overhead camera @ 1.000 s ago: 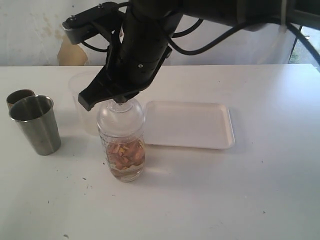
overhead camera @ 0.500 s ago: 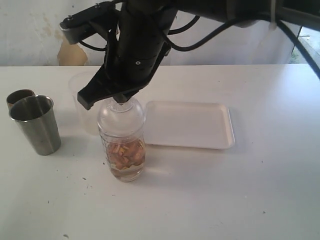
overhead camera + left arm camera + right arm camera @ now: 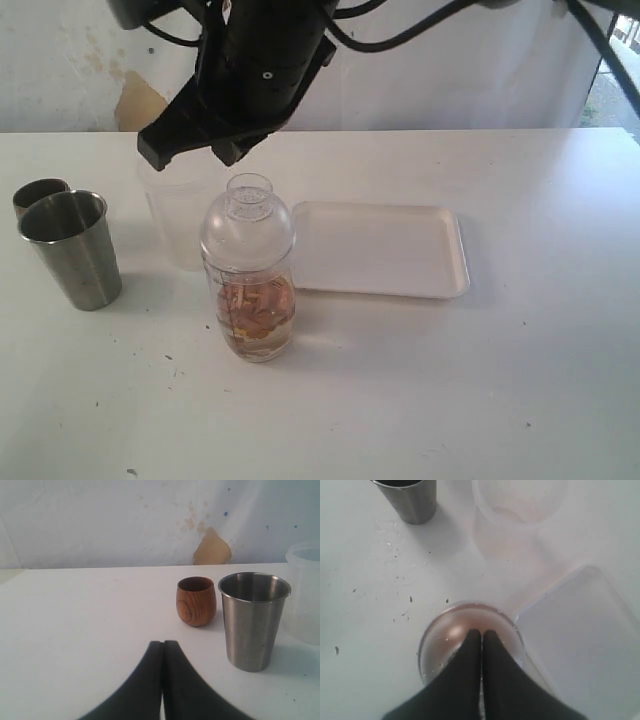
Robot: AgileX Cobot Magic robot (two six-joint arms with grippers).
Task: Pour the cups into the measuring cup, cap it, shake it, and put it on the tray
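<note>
Clear measuring cup (image 3: pixel 250 275) capped, beside tray (image 3: pixel 385 250)

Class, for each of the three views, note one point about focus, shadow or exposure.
Exterior view: measuring cup sharp, its shadow faint; the arm above is a dark mass. Left wrist view: steel cup crisp, shut left claw blurred. Right wrist view: soft throughout; shut right claw blurred, tray washed out.

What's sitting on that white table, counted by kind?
Steel cup: 1
Wooden cup: 1
Frosted plastic cup: 1
Capped measuring cup: 1
Tray: 1
Total: 5
</note>
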